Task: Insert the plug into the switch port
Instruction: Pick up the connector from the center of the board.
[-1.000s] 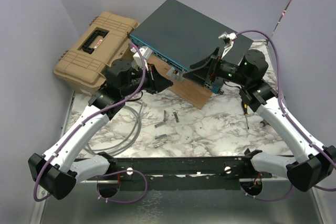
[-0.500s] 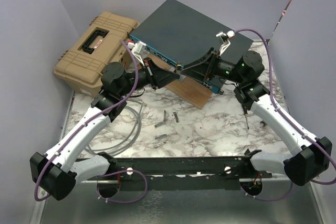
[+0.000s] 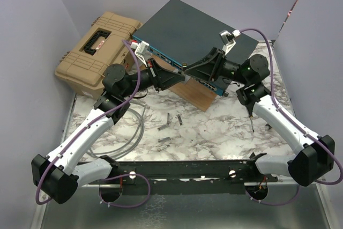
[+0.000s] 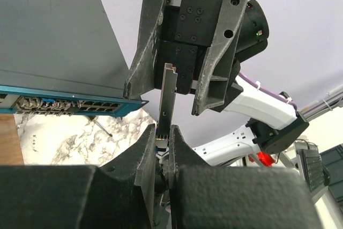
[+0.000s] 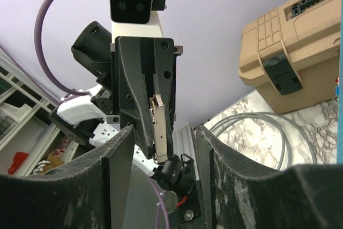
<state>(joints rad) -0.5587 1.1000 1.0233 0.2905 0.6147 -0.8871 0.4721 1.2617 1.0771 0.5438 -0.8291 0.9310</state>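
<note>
Plug (image 4: 169,97) pinched at its base by left gripper (image 4: 162,132), tip between parted fingers of right gripper (image 5: 165,132), just off middle of switch's front edge.

Bright, even overhead light fills the top view. All is sharp there, with only soft shadows on the marble table (image 3: 214,130) and a dull sheen at 6 o'clock. In the left wrist view, the left gripper (image 4: 163,131) at 6 o'clock is dark and blurred. In the right wrist view, the right gripper (image 5: 165,132) looks grainy, and the background at 8 o'clock is out of focus.
</note>
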